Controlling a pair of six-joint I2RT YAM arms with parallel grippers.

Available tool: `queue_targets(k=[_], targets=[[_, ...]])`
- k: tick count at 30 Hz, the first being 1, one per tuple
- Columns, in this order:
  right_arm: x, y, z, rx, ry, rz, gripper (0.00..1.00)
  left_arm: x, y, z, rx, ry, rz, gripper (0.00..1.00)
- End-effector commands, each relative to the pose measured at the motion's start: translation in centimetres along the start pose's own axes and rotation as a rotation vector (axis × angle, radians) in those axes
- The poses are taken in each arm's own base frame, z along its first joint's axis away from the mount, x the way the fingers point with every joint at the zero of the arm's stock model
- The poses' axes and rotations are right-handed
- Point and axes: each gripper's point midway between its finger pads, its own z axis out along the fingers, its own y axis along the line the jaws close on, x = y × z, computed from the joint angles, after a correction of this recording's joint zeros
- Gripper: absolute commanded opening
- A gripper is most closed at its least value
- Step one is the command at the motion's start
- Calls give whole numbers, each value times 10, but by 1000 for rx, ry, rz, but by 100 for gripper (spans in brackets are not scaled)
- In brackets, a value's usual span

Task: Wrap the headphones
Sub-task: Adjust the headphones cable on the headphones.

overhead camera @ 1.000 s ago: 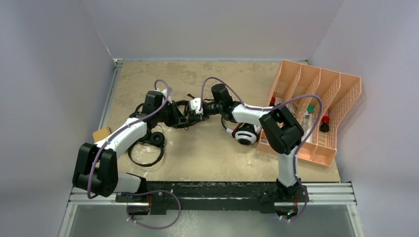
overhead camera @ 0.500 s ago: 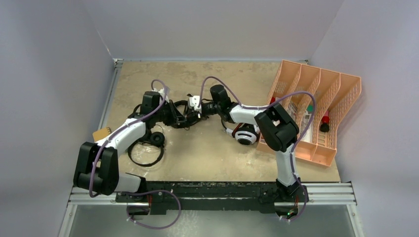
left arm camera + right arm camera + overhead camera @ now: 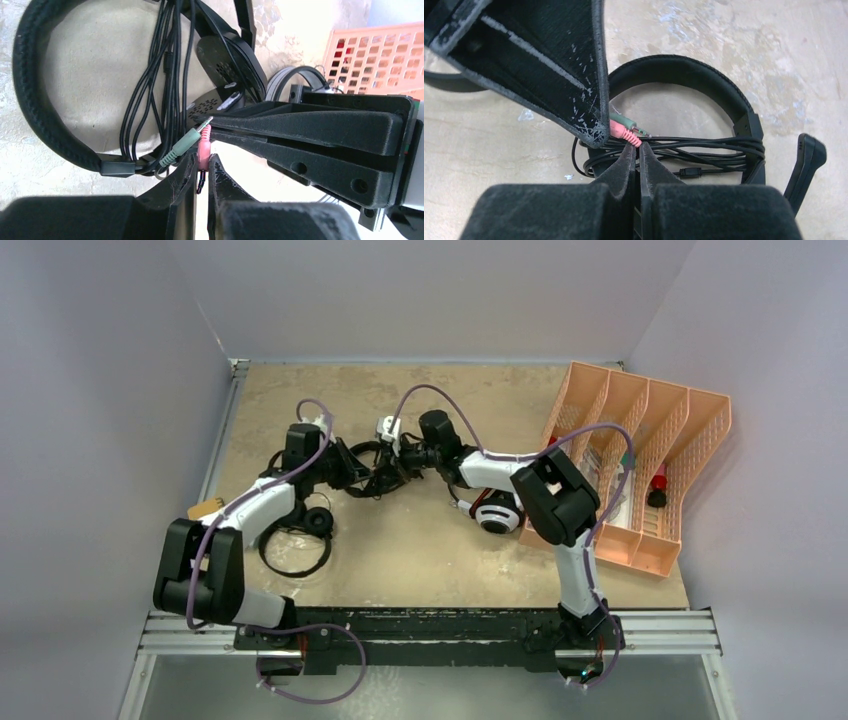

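Observation:
The larger black headphones lie at the table's middle back, with their cable bundled across the headband. My left gripper is shut on their pink plug, with a green plug beside it. My right gripper is shut, its tips pinching the same pink plug's end, facing the left fingers. The small black round-padded headphones lie by a loose cable loop. The white-and-black headphones lie under my right forearm.
An orange mesh file organizer stands at the right, with small items in its slots. A tan block sits at the table's left edge. Walls close in the back and both sides.
My left gripper has shifted a little toward the back of the table, still meeting the right one at the plug. The black headphones' cable moved with it.

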Motion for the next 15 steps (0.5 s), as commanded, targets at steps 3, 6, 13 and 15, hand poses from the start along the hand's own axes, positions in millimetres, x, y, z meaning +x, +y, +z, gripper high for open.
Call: queue_targets(k=[3, 6, 13, 15], targets=[[-10, -17, -6, 139, 56, 221, 0, -36, 35, 17, -104, -176, -61, 7], [0, -21, -8, 190, 97, 317, 0, -43, 35, 19, -107, -208, -66, 11], [9, -20, -10, 250, 140, 519, 0, -53, 39, 24, -141, -223, -45, 39], [15, -22, -9, 274, 168, 571, 0, -56, 37, 23, -138, -229, -41, 46]])
